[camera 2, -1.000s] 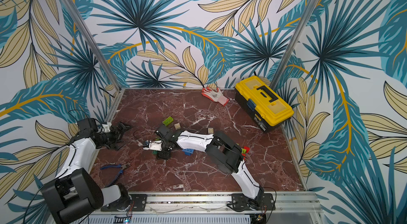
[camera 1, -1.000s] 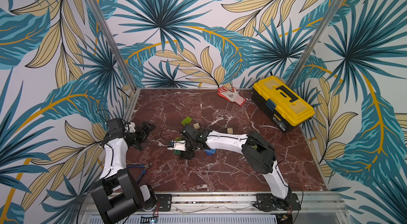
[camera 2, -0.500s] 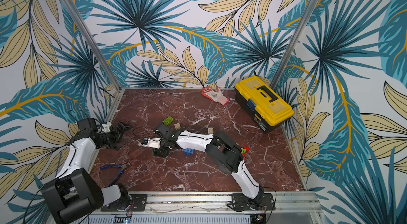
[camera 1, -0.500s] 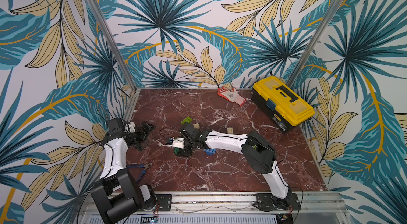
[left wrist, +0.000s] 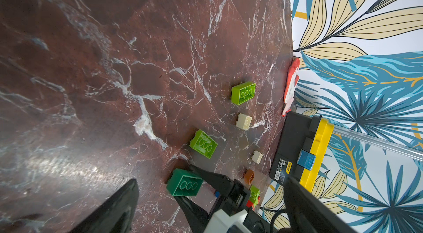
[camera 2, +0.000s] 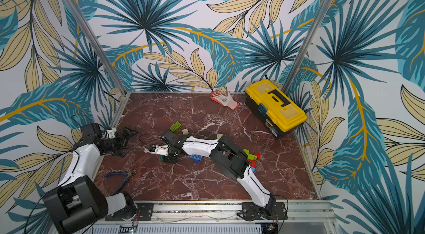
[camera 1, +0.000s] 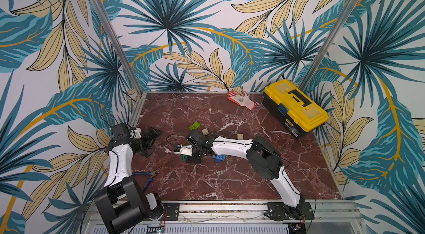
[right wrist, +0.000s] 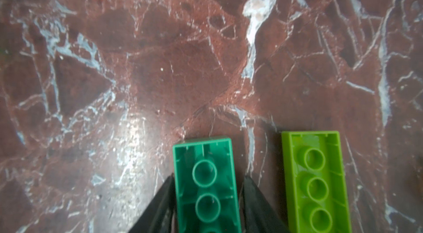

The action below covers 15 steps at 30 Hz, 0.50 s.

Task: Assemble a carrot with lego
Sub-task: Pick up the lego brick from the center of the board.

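Lego pick begins: the right gripper's jaws have just narrowed onto a dark green brick.

The right gripper pinches the dark green brick by its long sides, fingers touching it as far as the wrist view shows. The brick lies hollow side up on the table, not lifted. Assembly is likely already under way, since some lime and red bricks look joined. Just beside one finger lies a lime brick. Farther out are a second lime, two cream bricks and one orange-brown brick, with one blue brick behind the fingers. A lime-and-red heap well away is too hidden to count. The left gripper, well apart, gapes wide and empty.
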Motion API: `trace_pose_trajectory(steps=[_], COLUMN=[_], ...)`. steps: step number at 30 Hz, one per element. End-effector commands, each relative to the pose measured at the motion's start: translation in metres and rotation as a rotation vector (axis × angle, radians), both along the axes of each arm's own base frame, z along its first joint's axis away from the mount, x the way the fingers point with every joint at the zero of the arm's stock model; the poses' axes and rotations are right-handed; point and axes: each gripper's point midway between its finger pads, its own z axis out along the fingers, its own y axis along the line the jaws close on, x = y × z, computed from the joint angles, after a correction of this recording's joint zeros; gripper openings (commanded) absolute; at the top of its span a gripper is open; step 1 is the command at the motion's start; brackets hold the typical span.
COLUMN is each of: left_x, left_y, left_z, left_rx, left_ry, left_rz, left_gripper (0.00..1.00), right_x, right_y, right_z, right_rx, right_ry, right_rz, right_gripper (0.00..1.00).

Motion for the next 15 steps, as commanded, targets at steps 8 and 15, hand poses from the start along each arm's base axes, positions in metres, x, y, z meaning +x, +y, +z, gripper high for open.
trace_pose_trajectory(steps=[8,15], left_x=[0.002,0.007], left_y=[0.000,-0.019], left_z=[0.005,0.020], left_rx=[-0.012,-0.068], left_ry=[-0.044,-0.131], left_rz=[-0.012,-0.082], left_gripper=[0.99,0.99], right_x=[-0.002,0.020], right_y=[-0.021,-0.041], right_z=[0.023,0.093], right_rx=[-0.025,0.033], right_ry=[0.035,0.008], right_rz=[-0.052,-0.168], right_gripper=[0.27,0.26])
